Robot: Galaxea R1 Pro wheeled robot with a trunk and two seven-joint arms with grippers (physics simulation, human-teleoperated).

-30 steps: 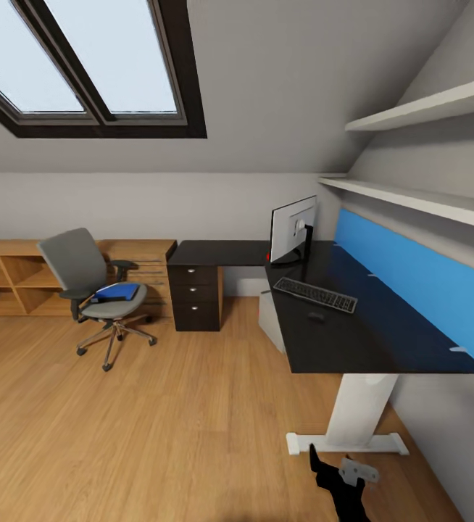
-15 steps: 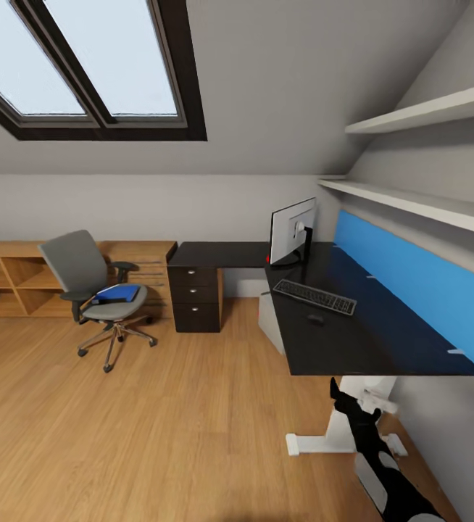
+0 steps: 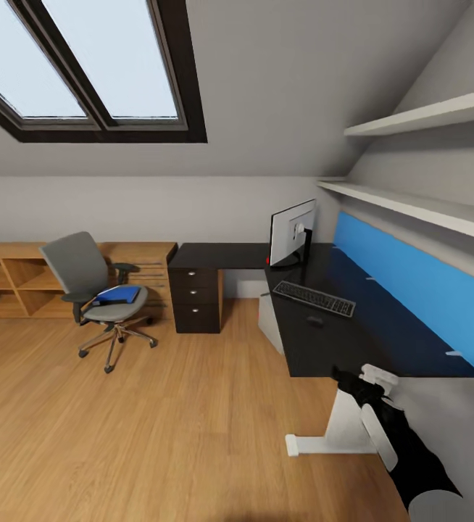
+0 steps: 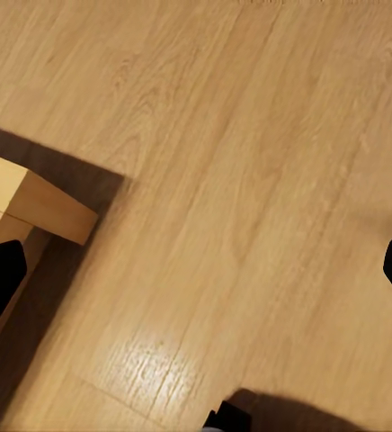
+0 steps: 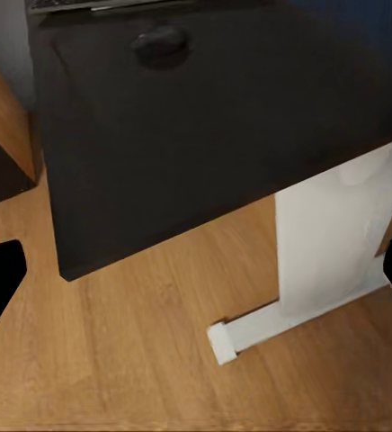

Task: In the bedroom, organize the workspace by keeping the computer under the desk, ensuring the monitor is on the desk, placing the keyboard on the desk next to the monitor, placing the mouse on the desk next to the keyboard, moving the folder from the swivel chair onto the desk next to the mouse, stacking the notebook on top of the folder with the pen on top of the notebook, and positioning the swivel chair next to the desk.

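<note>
Approach stage: blue folder [image 3: 118,293] lies on the swivel chair [image 3: 92,290], well apart from the counter [image 3: 353,337] bearing monitor [image 3: 293,230], keyboard [image 3: 314,298] and mouse [image 5: 161,43]; right hand [image 3: 359,378] raised, opening indeterminable, should reach the chair empty.

Black L-shaped tabletop [image 3: 382,341] on a white leg, over a wooden floor [image 3: 179,428].

The tabletop carries a monitor [image 3: 293,230] standing near its inner corner; in front of the monitor a keyboard [image 3: 314,298] lies flat and slightly skewed to the edge; a mouse [image 3: 315,320] rests just beside the keyboard, on the side nearer the robot; in the right wrist view the mouse [image 5: 161,42] sits on bare black surface with the keyboard's edge [image 5: 97,4] just behind it; the white leg [image 5: 335,238] ends in a foot resting on the floor; on the floor stand a swivel chair [image 3: 96,293], a dark drawer unit [image 3: 197,298] under the tabletop's far wing, and low wooden shelving [image 3: 12,279] along the wall.
</note>
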